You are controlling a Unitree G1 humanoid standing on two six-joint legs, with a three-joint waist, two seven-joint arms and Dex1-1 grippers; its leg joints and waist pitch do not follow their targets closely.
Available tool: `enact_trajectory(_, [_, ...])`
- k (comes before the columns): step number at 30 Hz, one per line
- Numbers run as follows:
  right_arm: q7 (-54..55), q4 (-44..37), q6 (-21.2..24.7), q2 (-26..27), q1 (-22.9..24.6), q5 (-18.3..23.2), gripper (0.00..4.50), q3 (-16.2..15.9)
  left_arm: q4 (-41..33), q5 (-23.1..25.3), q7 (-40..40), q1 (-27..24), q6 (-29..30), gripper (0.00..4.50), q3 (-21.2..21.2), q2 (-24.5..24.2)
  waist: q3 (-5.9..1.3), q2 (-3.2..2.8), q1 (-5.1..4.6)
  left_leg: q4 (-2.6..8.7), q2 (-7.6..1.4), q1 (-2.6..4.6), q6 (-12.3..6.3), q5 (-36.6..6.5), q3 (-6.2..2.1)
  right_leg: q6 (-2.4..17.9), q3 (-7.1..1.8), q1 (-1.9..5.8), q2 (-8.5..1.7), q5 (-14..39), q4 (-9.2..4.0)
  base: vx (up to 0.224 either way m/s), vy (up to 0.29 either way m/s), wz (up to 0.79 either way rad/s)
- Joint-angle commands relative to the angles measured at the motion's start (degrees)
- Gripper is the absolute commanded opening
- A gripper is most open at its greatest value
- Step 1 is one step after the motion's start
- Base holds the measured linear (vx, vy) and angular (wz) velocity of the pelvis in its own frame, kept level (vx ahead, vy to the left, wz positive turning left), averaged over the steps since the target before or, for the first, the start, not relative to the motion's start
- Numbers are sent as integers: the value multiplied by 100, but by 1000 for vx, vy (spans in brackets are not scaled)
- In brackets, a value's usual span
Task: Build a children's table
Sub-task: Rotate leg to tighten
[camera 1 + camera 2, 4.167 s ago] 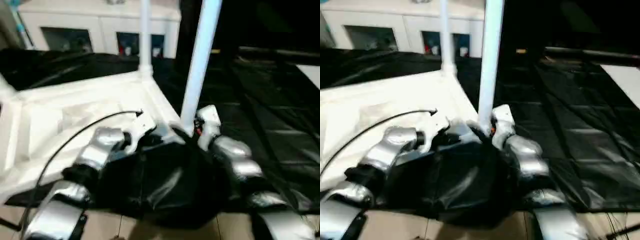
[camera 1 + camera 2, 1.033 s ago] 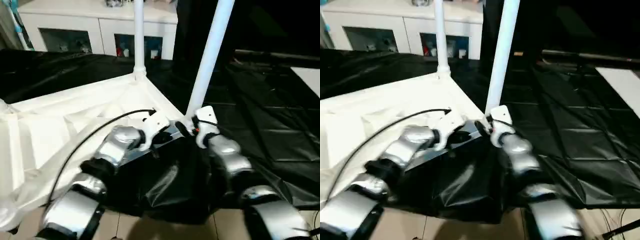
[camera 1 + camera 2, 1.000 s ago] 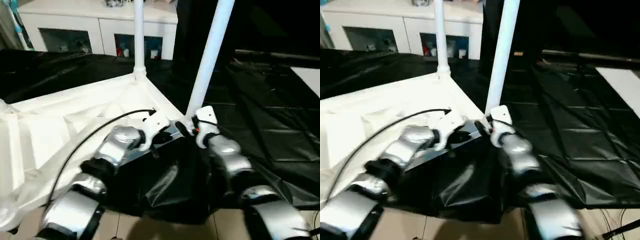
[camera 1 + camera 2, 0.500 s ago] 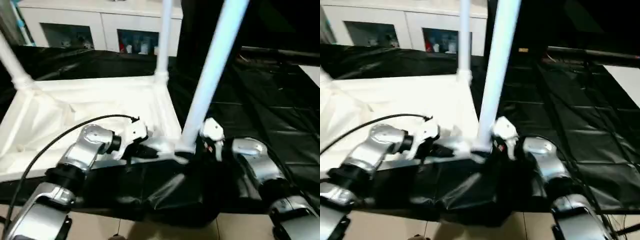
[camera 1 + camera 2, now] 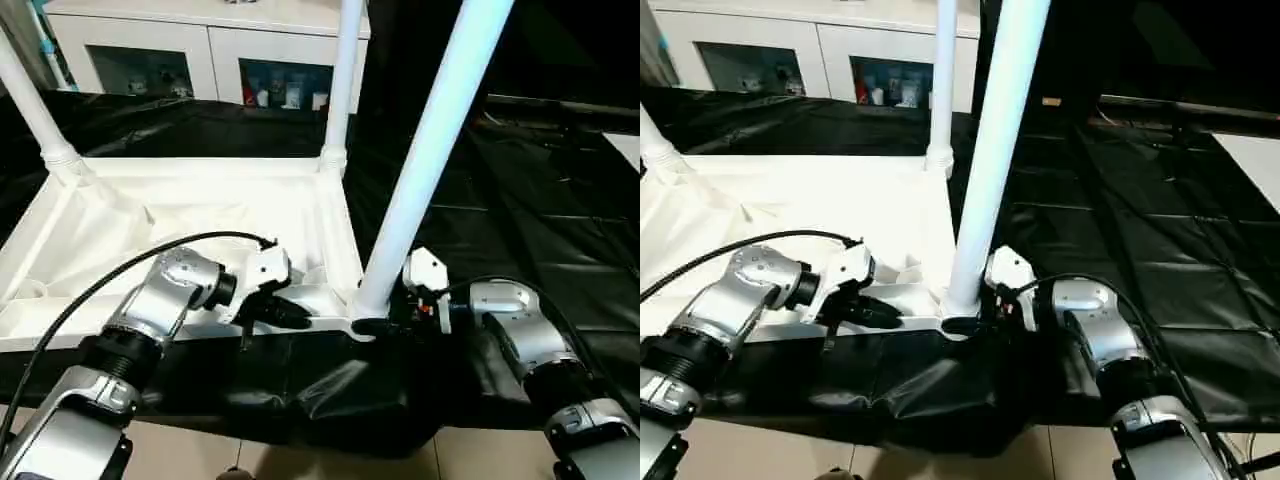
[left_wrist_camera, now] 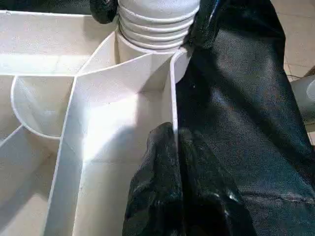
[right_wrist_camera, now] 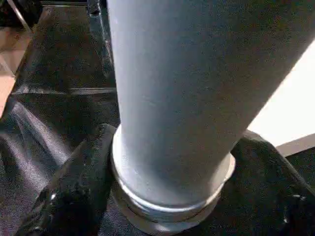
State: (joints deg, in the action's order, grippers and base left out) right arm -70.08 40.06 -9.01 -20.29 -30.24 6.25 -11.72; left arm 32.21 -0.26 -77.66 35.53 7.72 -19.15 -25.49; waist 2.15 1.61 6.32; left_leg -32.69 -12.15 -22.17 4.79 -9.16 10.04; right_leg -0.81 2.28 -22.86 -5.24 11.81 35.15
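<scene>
The children's table (image 5: 200, 205) lies upside down on a black sheet. Three white legs stand up from its corner sockets: one at the far left (image 5: 35, 110), one at the far middle (image 5: 340, 90), and one at the near right corner (image 5: 430, 160). My left gripper (image 5: 290, 315) is shut on the thin near rim wall (image 6: 173, 98), just left of that corner. My right gripper (image 5: 375, 325) comes in from the right. Its black fingers (image 7: 74, 187) hug both sides of the near leg's base collar (image 7: 167, 201).
A white cabinet with glass doors (image 5: 200, 50) stands behind the table. The crinkled black sheet (image 5: 520, 200) spreads out to the right and hangs over the front edge down to tan floor tiles (image 5: 250, 450). A black cable (image 5: 100, 290) loops over my left forearm.
The head view has swung, so the far-left leg now shows. Both grippers stay at the near corner. The right fingers have drawn in closer around the leg's base.
</scene>
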Motion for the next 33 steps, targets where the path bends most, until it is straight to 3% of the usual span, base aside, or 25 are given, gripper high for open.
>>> enact_trajectory(1, [46, -128, 73, -86, -10, 47, 304, 123, -78, 100, -248, -89, 64, 0, -241, -42, -350, -18, -1, 310, -88, 128, -413, -913, 57, 1627, -121, 283, -185, -353, -274, 0, 0, 0])
enact_trajectory(5, [42, -113, 102, -69, -16, 62, 278, 122, -102, 98, -224, -104, 79, 0, -246, -53, -356, -9, 4, 297, -83, 127, -437, -820, 57, 1639, -120, 287, -182, -445, -260, 0, 0, 0])
enact_trajectory(12, [110, -67, 98, -22, -16, 65, 274, 139, -122, 103, -183, -147, 75, 0, -237, -59, -358, -10, 11, 289, -81, 122, -448, -803, 55, 1628, -121, 290, -189, -387, -253, 0, 0, 0])
enact_trajectory(16, [571, 91, 43, 168, -23, 136, 273, 341, -8, 100, 87, -150, -58, 0, -146, 81, -351, -10, -1, 297, -79, 118, -407, -880, 54, 1610, -126, 281, -197, -265, -266, 0, 0, 0])
enact_trajectory(17, [965, 241, 167, 381, -47, 282, 273, 549, 217, 131, 421, -113, -228, 0, -68, 259, -347, -16, -2, 307, -85, 130, -364, -971, 48, 1588, -126, 275, -200, -128, -277, 0, 0, 0])
enact_trajectory(20, [1542, 437, 302, 659, -55, 338, 273, 715, 570, 251, 998, -41, -369, 0, 1, 511, -327, -31, -35, 337, -82, 139, -196, -1254, 38, 1502, -142, 252, -211, 306, -324, 0, 0, 0])
enact_trajectory(22, [2419, 629, 279, 1059, -41, 252, 273, 812, 953, 345, 1662, 76, -149, 0, 80, 826, -323, -36, -60, 353, -81, 158, -56, -1404, 34, 1434, -157, 237, -220, 527, -342, 0, 0, 0])
enact_trajectory(23, [2551, 657, 297, 1164, -40, 285, 272, 848, 998, 347, 1761, 90, -156, 0, 96, 889, -310, -35, -69, 382, -78, 157, 37, -1576, 15, 1335, -155, 235, -237, 876, -383, 0, 0, 0])
enact_trajectory(31, [5287, 1646, 516, 2000, -497, -76, 272, 1180, 1781, 534, 3553, 485, -15, 0, 370, 1654, -274, -44, -159, 428, -55, 176, 262, -2091, -19, 977, -164, 152, -231, 1837, -491, 0, 0, 0])
enact_trajectory(33, [5941, 1943, 461, 2220, -713, -52, 272, 1375, 2074, 615, 4036, 646, -40, 0, 440, 1914, -274, -5, -179, 430, -47, 173, 286, -2107, -18, 942, -170, 140, -231, 1908, -497, 0, 0, 0])
